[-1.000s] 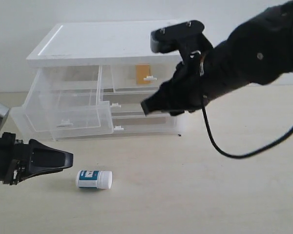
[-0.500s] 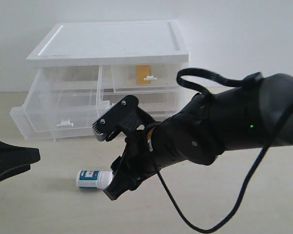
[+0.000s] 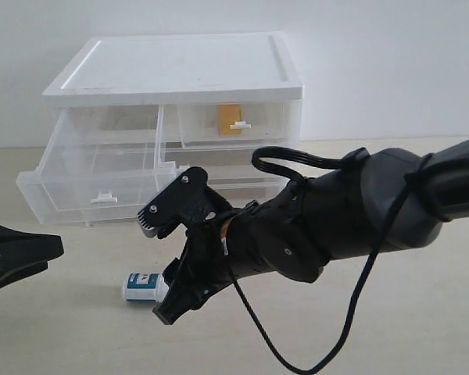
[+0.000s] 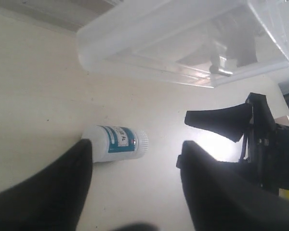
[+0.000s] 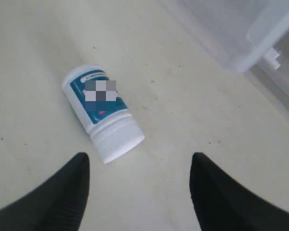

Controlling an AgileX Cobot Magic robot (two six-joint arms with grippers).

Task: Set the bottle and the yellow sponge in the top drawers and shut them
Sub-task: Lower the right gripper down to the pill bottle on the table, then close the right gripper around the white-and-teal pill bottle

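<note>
Jaws of the right gripper (image 5: 139, 159) stand wide apart with nothing between them. The bottle (image 5: 98, 108) lies on its side on the table (image 3: 375, 328) just ahead of those fingertips (image 5: 81, 161). Its white cap points toward the gap but is not inside it, and neither finger touches it. In the exterior view the right gripper (image 3: 168, 305) reaches across the middle and tilts down right beside the bottle (image 3: 139, 285), hiding its cap end.

Over to the left, the left gripper (image 3: 31, 250) hangs low above the table, apart from the bottle. Its jaws are also spread wide and empty, with the bottle (image 4: 115, 144) lying beyond its fingertips (image 4: 85, 147).

Behind the bottle, the left top drawer (image 3: 102, 168) is pulled well out and sags forward. The yellow sponge (image 3: 228, 119) sits inside the right top drawer (image 3: 262, 129), which is pushed in under the unit's white top (image 3: 172, 66).
</note>
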